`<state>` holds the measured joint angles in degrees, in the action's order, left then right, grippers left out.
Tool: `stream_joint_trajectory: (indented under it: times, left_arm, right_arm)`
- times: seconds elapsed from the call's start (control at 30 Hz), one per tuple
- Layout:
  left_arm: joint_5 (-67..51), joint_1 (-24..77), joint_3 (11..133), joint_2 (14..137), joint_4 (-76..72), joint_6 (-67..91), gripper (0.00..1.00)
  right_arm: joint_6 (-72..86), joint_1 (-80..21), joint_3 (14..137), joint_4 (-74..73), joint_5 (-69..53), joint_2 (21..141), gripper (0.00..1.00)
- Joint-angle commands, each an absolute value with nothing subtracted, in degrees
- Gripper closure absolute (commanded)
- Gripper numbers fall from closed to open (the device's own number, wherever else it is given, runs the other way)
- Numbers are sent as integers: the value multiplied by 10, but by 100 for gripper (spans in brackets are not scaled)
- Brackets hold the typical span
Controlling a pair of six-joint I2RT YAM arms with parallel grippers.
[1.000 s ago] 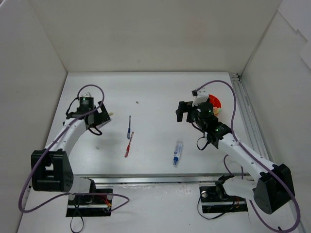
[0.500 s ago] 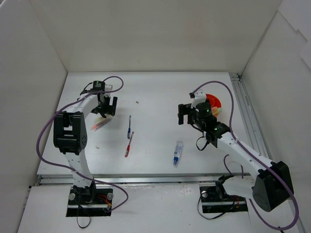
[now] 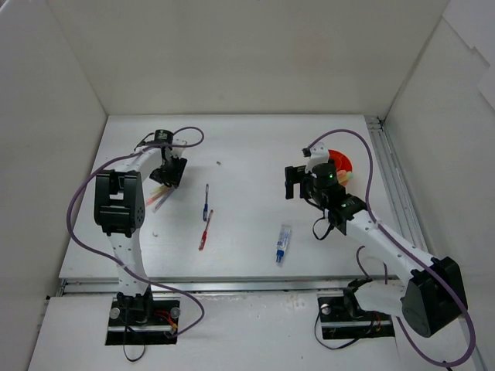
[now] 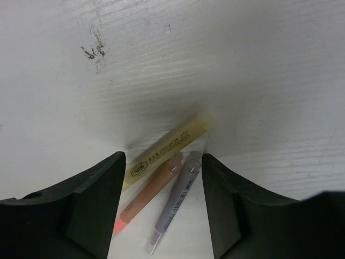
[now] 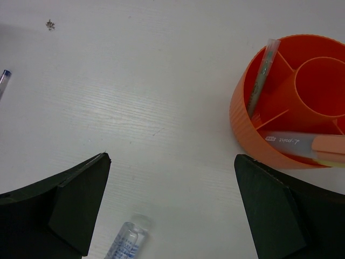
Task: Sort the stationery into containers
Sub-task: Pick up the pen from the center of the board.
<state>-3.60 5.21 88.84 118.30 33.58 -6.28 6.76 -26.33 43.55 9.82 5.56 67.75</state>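
Note:
Three markers lie side by side on the table: a yellow highlighter (image 4: 171, 141), an orange one (image 4: 148, 189) and a grey one (image 4: 178, 197); from above they show as a small bundle (image 3: 159, 196). My left gripper (image 4: 164, 162) (image 3: 166, 182) stands over them, jaws half closed with all three in between and small gaps still showing. My right gripper (image 5: 172, 156) (image 3: 292, 182) hangs open over bare table, left of the orange cup (image 5: 242, 124) (image 3: 343, 164). The cup holds a greenish pen (image 5: 260, 75) and a labelled marker (image 5: 302, 143).
A blue pen (image 3: 206, 202) and a red pen (image 3: 205, 229) lie mid-table. A blue-capped clear one (image 3: 283, 244) (image 5: 126, 243) lies nearer the front edge. White walls close in the table on three sides, and a metal rail (image 3: 390, 182) runs along the right.
The left gripper has come down over the markers. Its jaws have narrowed around them. The right arm has barely moved.

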Motion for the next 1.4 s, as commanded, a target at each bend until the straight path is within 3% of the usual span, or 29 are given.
stream_joint_trajectory:
  times: [0.0,0.13,0.3,0.93,1.13,1.37]
  left_arm:
    - [-44,54,910,1179,341,-76,48]
    - [-58,54,914,1182,338,-77,52]
    - [-73,48,916,1184,335,-76,65]
    - [-84,43,985,1226,349,-59,60]
    - [-78,48,983,1225,351,-60,76]
    - [-75,59,1032,1251,352,-62,84]
  right_arm:
    - [64,-261,453,120,66,659,2]
    - [68,-259,448,120,62,652,2]
    - [69,-260,446,119,63,644,2]
    - [75,-258,443,110,61,629,2]
    - [75,-259,446,105,63,627,2]
    - [75,-259,447,98,62,616,2]
